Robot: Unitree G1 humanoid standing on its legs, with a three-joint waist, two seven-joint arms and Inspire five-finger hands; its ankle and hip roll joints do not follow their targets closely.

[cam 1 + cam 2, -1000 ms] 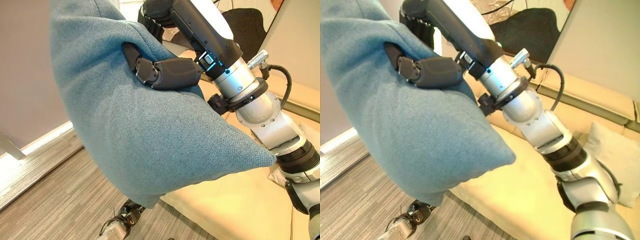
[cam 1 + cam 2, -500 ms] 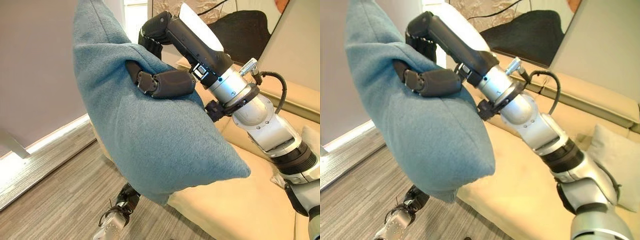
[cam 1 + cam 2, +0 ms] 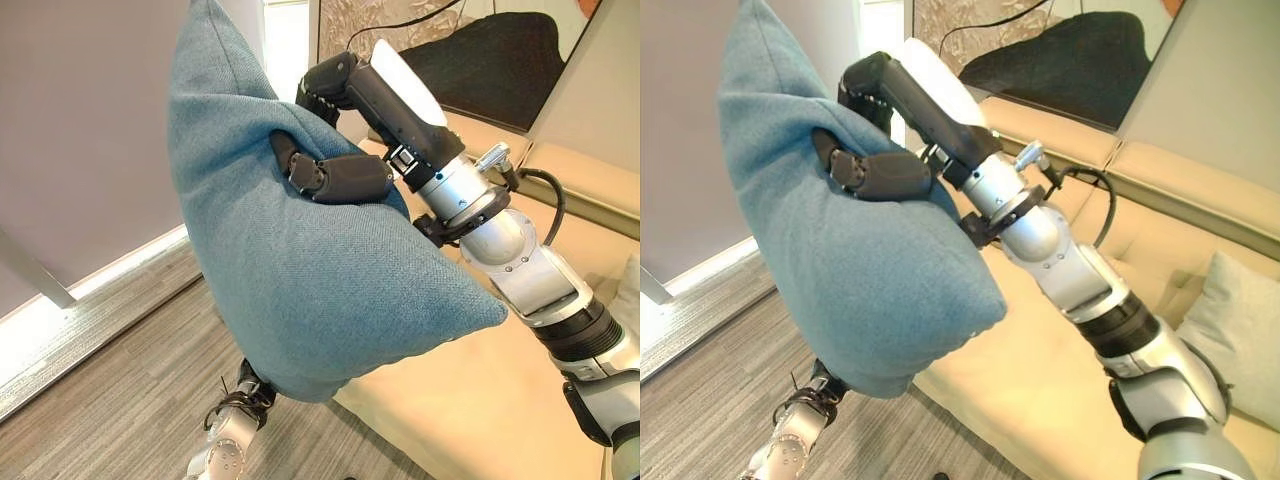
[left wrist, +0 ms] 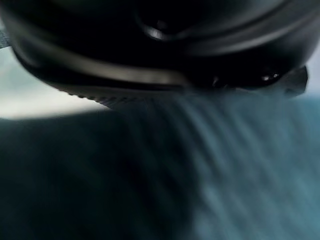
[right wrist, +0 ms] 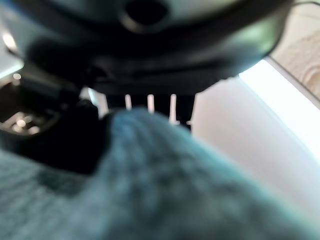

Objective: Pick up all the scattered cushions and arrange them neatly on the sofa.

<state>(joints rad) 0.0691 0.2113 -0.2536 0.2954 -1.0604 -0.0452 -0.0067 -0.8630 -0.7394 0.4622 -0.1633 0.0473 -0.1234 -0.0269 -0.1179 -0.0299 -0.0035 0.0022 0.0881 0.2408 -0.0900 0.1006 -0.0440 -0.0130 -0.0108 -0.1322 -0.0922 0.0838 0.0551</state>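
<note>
One blue cushion (image 3: pixel 320 270); one pale cushion (image 3: pixel 1240 335); one sofa (image 3: pixel 1060 400)

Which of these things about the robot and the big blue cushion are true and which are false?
1. The right hand has its thumb and fingers pinched on the blue cushion. True.
2. The blue cushion is lying flat on the floor. False: it is held up in the air, above the wooden floor.
3. The sofa is cream-coloured. True.
4. A pale cushion sits on the sofa. True.
5. The blue cushion already rests on the sofa seat. False: it hangs in the hand beside the sofa's edge.
6. The left hand is far from the cushion. False: blue fabric shows right against it.
</note>
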